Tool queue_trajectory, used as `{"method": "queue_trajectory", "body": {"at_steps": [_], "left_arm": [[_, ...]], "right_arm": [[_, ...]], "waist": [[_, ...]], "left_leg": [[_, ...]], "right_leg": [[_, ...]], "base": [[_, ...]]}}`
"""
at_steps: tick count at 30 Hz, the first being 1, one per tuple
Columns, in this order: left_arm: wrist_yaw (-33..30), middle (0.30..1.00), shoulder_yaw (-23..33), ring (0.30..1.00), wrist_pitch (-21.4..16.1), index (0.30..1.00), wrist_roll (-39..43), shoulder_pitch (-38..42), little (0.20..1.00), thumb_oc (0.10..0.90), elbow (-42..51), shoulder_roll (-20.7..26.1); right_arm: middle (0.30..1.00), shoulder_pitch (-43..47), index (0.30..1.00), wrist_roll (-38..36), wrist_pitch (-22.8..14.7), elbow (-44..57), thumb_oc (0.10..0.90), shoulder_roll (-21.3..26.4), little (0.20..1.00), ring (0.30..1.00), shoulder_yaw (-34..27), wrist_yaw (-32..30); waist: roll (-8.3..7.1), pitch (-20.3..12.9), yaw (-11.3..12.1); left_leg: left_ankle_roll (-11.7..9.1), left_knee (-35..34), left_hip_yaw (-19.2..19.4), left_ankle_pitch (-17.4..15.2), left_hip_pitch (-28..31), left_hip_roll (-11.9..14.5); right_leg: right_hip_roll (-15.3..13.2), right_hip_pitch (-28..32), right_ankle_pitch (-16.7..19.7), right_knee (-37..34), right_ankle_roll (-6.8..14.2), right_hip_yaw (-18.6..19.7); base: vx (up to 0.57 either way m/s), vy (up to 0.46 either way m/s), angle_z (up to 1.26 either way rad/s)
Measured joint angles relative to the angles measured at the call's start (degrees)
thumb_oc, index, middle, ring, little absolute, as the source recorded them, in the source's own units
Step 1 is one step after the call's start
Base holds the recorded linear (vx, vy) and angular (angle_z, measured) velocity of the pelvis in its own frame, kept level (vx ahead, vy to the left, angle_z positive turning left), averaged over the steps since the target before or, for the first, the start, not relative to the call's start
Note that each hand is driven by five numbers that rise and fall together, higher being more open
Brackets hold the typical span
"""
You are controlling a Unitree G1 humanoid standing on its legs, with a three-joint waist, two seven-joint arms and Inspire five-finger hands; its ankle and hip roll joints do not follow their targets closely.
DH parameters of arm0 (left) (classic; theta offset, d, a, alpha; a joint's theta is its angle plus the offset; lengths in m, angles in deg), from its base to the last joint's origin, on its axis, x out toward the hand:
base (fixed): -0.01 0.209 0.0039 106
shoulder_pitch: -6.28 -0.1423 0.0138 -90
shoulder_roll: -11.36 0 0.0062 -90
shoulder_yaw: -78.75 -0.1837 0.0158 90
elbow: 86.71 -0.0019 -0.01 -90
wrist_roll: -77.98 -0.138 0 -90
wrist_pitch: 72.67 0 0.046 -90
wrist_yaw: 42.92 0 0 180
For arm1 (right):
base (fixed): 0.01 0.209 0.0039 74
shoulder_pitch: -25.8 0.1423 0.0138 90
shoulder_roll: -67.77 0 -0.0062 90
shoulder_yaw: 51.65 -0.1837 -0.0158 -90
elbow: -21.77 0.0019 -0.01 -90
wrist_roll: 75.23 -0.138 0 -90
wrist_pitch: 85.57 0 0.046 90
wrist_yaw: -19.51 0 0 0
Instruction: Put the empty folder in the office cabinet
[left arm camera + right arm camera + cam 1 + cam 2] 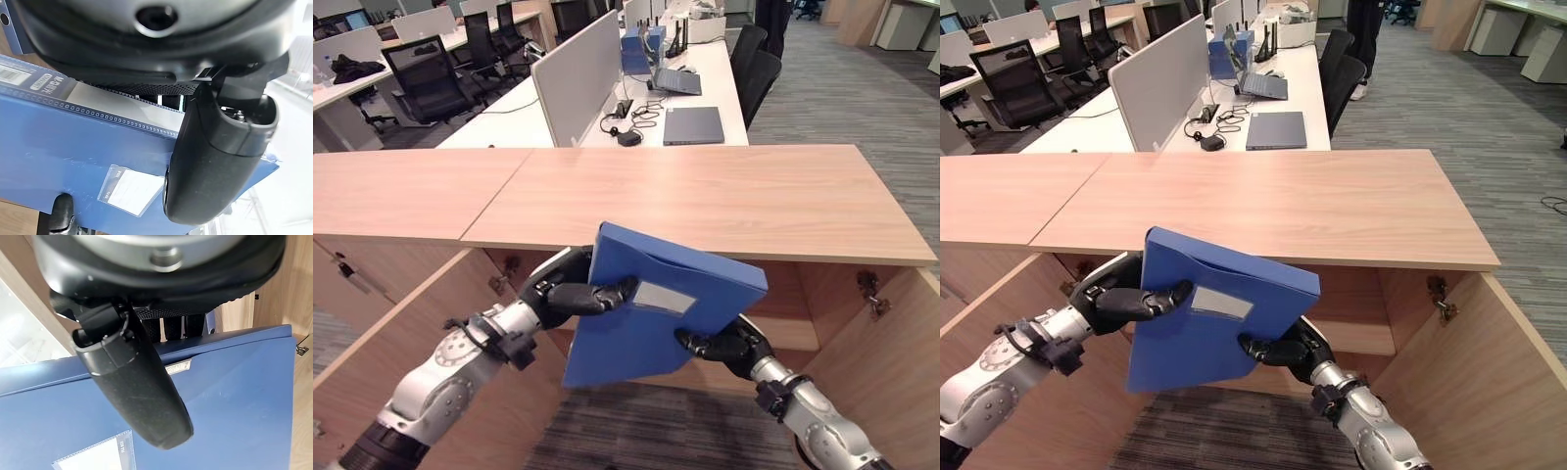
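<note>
Left hand (558, 294) at 8 o'clock and right hand (720, 345) at 5 o'clock clamped on blue folder (646, 333), not yet inside open cabinet (705, 201).

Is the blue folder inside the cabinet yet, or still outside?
Outside. The blue box folder hangs tilted before the open wooden cabinet, pinched between left robot hand and right robot hand.

Nothing can be read: the blue folder (656, 313) bears a label (its print too small)
</note>
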Motion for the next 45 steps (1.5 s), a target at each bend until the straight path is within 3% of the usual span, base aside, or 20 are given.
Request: {"method": "queue_trajectory", "body": {"at_steps": [1, 2, 3, 9, 15, 19, 22, 28, 34, 39, 45], "left_arm": [[-0.07, 0.3, 0.55, 0.3, 0.0, 0.3, -0.04, -0.85, 0.3, 0.4, -0.01, -1.19], [-0.17, 0.505, 0.85, 0.505, 0.0, 0.505, -0.05, -1.23, 0.505, 0.536, -0.02, -1.63], [-0.86, 0.9, 0.96, 0.9, 0.0, 0.9, -0.03, -1.72, 0.9, 0.8, -0.02, -2.21], [-2.42, 0.9, 3.19, 0.9, -1.15, 0.9, -0.6, -4.8, 0.9, 0.8, -1.87, -9.11], [-1.98, 0.9, 4.9, 0.9, -2.32, 0.9, -5.23, -10.4, 0.9, 0.8, -6.49, -16.52], [-2.27, 0.9, 6.42, 0.9, -2.45, 0.9, -15.67, -14.74, 0.9, 0.8, -14.01, -17.39], [-3.57, 0.9, 9.88, 0.9, -4.53, 0.9, -30.64, -17.94, 0.9, 0.8, -19.57, -19.51], [-6.17, 0.9, 12.25, 0.9, -6.8, 0.9, -42.34, -21.0, 0.9, 0.8, -30.51, -24.51], [-7.4, 0.9, 6.98, 0.9, -7.88, 0.9, -49.32, -20.37, 0.9, 0.8, -44.41, -27.35], [-8.65, 0.9, 5.2, 0.9, -7.75, 0.9, -53.41, -20.52, 0.9, 0.8, -49.82, -30.37], [-11.25, 0.9, 2.12, 0.9, -8.34, 0.9, -52.84, -17.36, 0.9, 0.8, -53.8, -32.05]], "right_arm": [[0.3, 0.0, 0.3, 0.0, 0.0, 0.0, 0.4, 0.01, 0.3, 0.3, -0.11, 0.03], [0.3, 0.01, 0.3, 0.0, 0.0, 0.0, 0.4, 0.01, 0.3, 0.3, -0.16, 0.13], [0.3, -0.01, 0.3, 0.04, 0.0, 0.0, 0.4, 0.1, 0.3, 0.3, -0.17, 0.21], [0.3, -0.37, 0.3, -0.06, 0.22, 0.01, 0.4, 0.26, 0.3, 0.3, -0.77, 1.81], [0.3, -5.65, 0.3, 0.07, 4.4, 0.1, 0.4, -2.13, 0.3, 0.3, -2.67, 3.78], [0.3, -9.46, 0.3, 2.61, 5.76, -0.13, 0.4, -2.65, 0.3, 0.3, -4.86, 3.75], [0.3, -13.29, 0.3, 6.11, 6.4, -0.69, 0.4, -2.61, 0.3, 0.3, -9.78, 3.84], [0.3, -14.95, 0.3, 8.62, 6.53, -6.21, 0.4, -5.48, 0.3, 0.3, -14.5, 3.48], [0.3, -14.62, 0.3, 7.54, 6.37, -17.09, 0.4, -11.62, 0.3, 0.3, -14.2, 2.47], [0.3, -12.83, 0.3, 3.76, 5.88, -20.48, 0.4, -15.42, 0.3, 0.3, -15.11, -0.92], [0.3, -2.57, 0.3, -7.96, -0.9, -29.69, 0.4, -20.91, 0.3, 0.3, -18.43, -10.13]], "waist": [[0.0, 0.0, 0.06], [0.0, 0.0, 0.05], [-0.04, 0.01, 0.02], [-0.47, 0.12, 0.03], [-1.63, -0.03, 0.05], [-2.11, 0.06, -0.07], [-2.57, -0.03, 0.06], [-3.07, -0.07, 0.06], [-2.92, -0.16, 0.01], [-2.01, -0.21, 0.1], [0.21, -0.37, 0.65]], "left_leg": [[0.01, 0.0, -0.13, 0.0, -0.02, -0.02], [0.01, 0.0, -0.19, 0.0, -0.01, -0.03], [0.01, 0.0, -0.24, 0.01, -0.03, -0.02], [-0.02, -0.01, -0.39, -0.02, -0.16, 0.02], [-0.11, -0.01, -0.43, -0.47, -0.33, 0.04], [-0.18, -0.02, -0.43, -0.6, -0.45, 0.07], [-0.03, -0.01, -0.54, -0.62, -0.61, 0.06], [0.11, -0.01, -0.94, -0.47, -1.44, -0.02], [-0.15, -0.02, -1.29, -0.59, -2.07, -0.17], [-0.2, -0.05, -1.48, -0.64, -2.62, -0.2], [0.35, -0.05, -2.4, 0.28, -5.35, -0.38]], "right_leg": [[-0.01, 0.03, 0.01, 0.0, -0.01, -0.05], [-0.01, 0.05, 0.01, 0.0, -0.01, -0.06], [0.02, 0.05, -0.04, 0.0, 0.05, -0.08], [0.05, 0.05, -0.21, 0.0, 0.23, -0.2], [0.04, -0.06, -0.46, 0.0, 0.21, -0.32], [0.07, -0.14, -0.62, 0.0, 0.31, -0.3], [0.04, -0.09, -0.8, 0.0, 0.44, -0.47], [-0.01, -0.64, -0.86, 0.01, 0.45, -1.2], [-0.11, -0.96, -0.86, 0.01, 0.46, -1.61], [-0.14, -1.11, -0.86, 0.01, 0.45, -1.71], [-0.2, -3.53, -0.14, 0.0, 0.29, -2.09]], "base": [[0.0, 0.0, 0.0], [0.0, 0.0, 0.0], [0.0, 0.0, 0.0], [0.0, 0.0, 0.0], [0.0, 0.0, 0.0], [0.0, 0.0, 0.0], [-0.01, -0.003, 0.02], [-0.01, 0.0, 0.05], [0.0, 0.003, 0.04], [-0.01, -0.003, 0.01], [-0.05, -0.016, 0.03]]}}
